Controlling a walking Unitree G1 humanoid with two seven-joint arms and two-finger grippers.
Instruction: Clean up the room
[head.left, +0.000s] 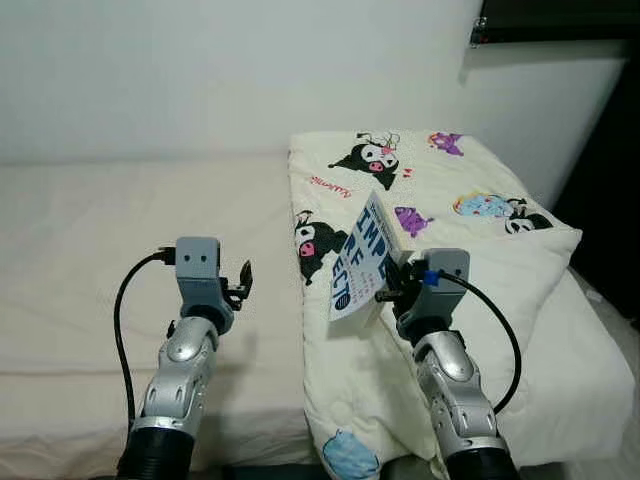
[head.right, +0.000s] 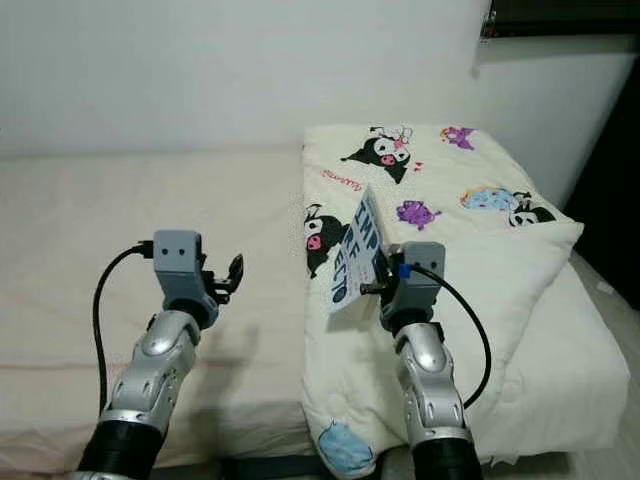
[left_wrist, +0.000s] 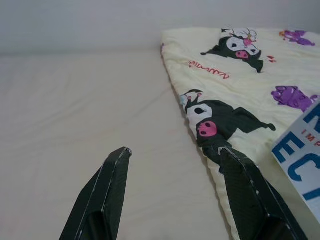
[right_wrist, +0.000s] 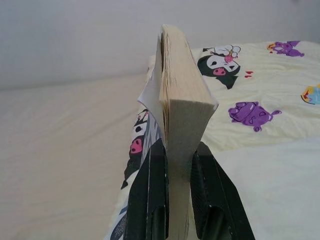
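Right gripper (right_wrist: 175, 165): pinched on a book (head.left: 361, 256) — the wrist view shows the two black fingers (right_wrist: 150, 195) pressed against either cover, with the yellowed page block standing up between them.
Book: held upright on edge, tilted a little, above the near left part of the folded quilt (head.left: 470, 290). Its white cover with large blue letters faces left, toward the other arm. It does not seem to rest on the quilt; the gripper carries it.
Left gripper (left_wrist: 172, 187): spread wide and holding nothing. It hangs over the bare cream mattress (head.left: 90, 250), just left of the quilt's edge. In the wrist view one finger (left_wrist: 107, 192) lies over plain sheet, the other over the quilt's border beside a black cartoon figure.
Quilt: pale yellow, printed with black, purple and blue cartoon characters, folded into a thick rectangle on the right half of the bed. Its far edge is near the wall (head.left: 250, 70).
Bed: the mattress runs from the left edge across to the quilt; the sheet on it is smooth and cream.
Arms: both silver forearms rise from the near edge, each with a black cable (head.left: 122, 330) looping from its wrist unit — the left over the mattress, the right over the quilt.
Far right: a dark gap beside the bed, and a dark shelf high on the wall.
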